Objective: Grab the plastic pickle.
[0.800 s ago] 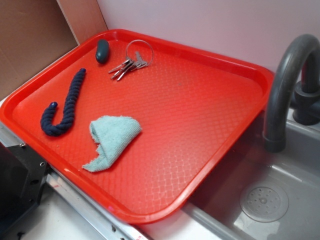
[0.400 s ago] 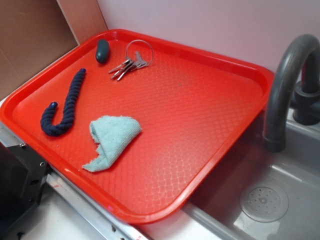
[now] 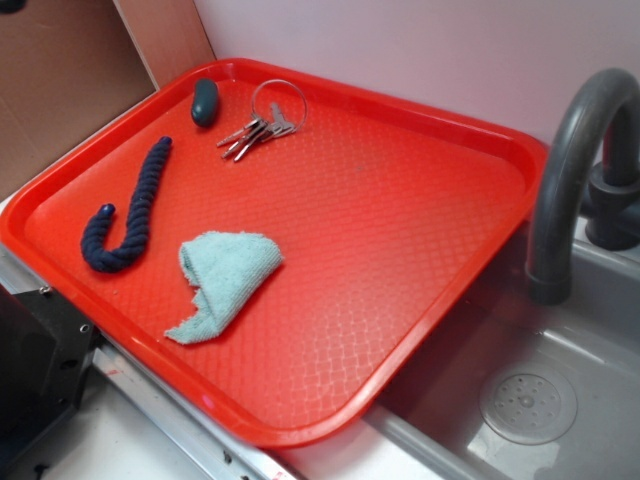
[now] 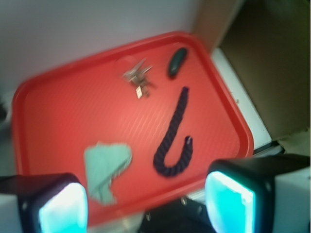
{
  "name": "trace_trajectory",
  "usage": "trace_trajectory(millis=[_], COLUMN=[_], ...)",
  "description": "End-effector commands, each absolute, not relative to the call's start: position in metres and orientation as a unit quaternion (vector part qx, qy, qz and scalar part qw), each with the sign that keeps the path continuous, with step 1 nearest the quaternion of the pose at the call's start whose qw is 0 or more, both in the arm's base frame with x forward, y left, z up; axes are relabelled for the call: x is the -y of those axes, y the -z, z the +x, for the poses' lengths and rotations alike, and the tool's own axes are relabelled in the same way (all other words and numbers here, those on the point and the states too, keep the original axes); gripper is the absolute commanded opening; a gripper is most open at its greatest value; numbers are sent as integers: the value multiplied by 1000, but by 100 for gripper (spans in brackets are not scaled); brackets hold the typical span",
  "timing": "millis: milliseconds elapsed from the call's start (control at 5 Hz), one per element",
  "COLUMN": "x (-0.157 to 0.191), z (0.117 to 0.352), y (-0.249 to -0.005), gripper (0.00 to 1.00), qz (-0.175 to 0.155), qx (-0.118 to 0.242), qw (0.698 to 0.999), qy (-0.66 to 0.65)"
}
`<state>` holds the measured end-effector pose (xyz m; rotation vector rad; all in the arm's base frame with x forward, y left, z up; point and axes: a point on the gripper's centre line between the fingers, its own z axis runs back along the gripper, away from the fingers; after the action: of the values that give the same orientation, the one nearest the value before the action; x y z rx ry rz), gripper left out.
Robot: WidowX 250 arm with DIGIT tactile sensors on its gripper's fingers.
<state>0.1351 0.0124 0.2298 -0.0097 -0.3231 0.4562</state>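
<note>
Red tray [image 3: 420,250] set beside grey sink [image 3: 560,400]. Pickle [image 3: 205,101] at tray's far corner. Fingers [image 4: 146,204] seen only in wrist view, released, empty.

Plastic pickle [image 3: 205,101] [image 4: 177,61]: small, smooth, dark teal-green oval. Lying flat in the far left corner of the red tray [image 3: 400,260], long axis running roughly near-to-far, close to the rim. Untouched, nothing resting on it, fully in view.
</note>
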Motion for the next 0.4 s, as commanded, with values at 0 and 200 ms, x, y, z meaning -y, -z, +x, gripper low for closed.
trace_trajectory(millis=[0,200], x=[-64,-80], z=[180,207], y=[-198,-179], gripper=[100,100], qz=[40,54], qx=[204,213], qw=[921,911], qy=[-329,-349])
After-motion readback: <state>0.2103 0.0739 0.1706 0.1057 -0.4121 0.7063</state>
